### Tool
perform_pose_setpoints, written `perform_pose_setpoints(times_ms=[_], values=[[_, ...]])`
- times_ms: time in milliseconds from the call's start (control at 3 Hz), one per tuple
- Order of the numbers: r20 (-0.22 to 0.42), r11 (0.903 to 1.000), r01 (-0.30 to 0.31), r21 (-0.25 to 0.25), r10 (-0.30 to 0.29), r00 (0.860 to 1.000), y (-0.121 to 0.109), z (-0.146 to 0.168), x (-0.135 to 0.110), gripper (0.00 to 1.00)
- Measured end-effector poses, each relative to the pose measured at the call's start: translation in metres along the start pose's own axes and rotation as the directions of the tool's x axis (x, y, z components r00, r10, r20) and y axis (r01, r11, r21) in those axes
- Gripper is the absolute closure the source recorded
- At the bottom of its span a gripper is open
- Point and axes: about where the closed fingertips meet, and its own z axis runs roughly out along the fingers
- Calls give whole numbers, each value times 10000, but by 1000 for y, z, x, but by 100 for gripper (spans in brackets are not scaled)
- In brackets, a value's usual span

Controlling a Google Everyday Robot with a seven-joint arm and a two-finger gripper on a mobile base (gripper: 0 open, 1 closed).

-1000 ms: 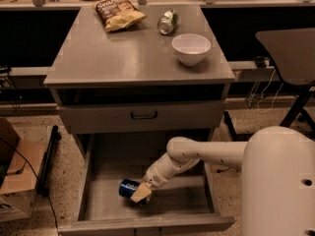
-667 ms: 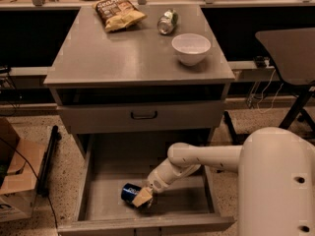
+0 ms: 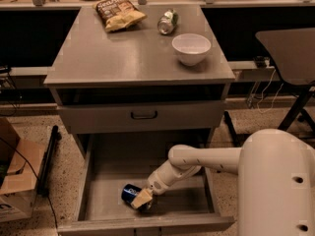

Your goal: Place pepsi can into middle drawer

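The blue pepsi can point(image 3: 129, 193) lies tilted on its side low inside the open middle drawer point(image 3: 112, 168), near the drawer's front middle. My gripper point(image 3: 142, 199) reaches down into the drawer from the right on a white arm and is opening at the can's right end. A tan finger pad point(image 3: 143, 197) covers part of the can. I cannot tell whether the can rests on the drawer floor or hangs just above it.
On the cabinet top are a chip bag point(image 3: 119, 13), a silver-green can point(image 3: 168, 21) and a white bowl point(image 3: 191, 48). A closed drawer front with a black handle point(image 3: 143, 115) sits above the open drawer. A cardboard box point(image 3: 15, 181) stands left. A table point(image 3: 290, 48) stands right.
The gripper and the pepsi can have moved slightly down and toward the drawer's front. The arm has lowered a little.
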Motion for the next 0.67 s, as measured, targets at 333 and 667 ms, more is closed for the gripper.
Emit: perform_pose_setpoints(times_ms=[333, 667], values=[[0, 10000, 0, 0, 0, 10000, 0, 0, 0, 0], [0, 10000, 0, -1, 0, 10000, 0, 0, 0, 0]])
